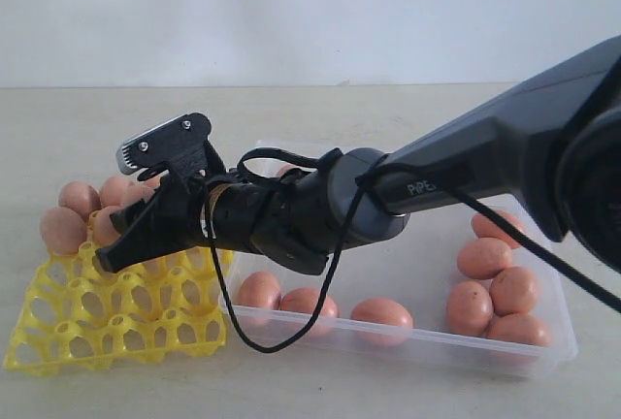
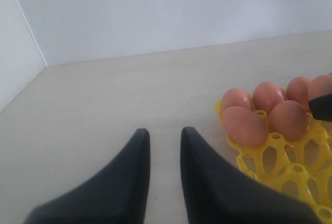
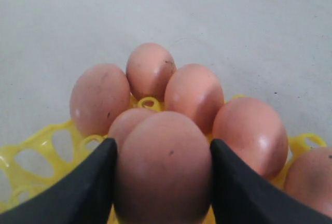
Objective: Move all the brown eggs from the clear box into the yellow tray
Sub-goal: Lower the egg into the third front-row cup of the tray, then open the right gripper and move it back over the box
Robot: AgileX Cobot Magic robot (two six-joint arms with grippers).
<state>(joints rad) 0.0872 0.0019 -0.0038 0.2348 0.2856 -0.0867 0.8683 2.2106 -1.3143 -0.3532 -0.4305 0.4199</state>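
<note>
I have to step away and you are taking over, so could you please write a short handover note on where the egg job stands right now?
Right gripper: fingers shut on a brown egg, held over the yellow tray, not yet released.
Left gripper: open, empty, over bare table beside the tray.
Done: several eggs sit in the tray's far cells; the near cells are empty.
Left: seat the held egg, then move about eight more eggs lying in the clear box.
</note>
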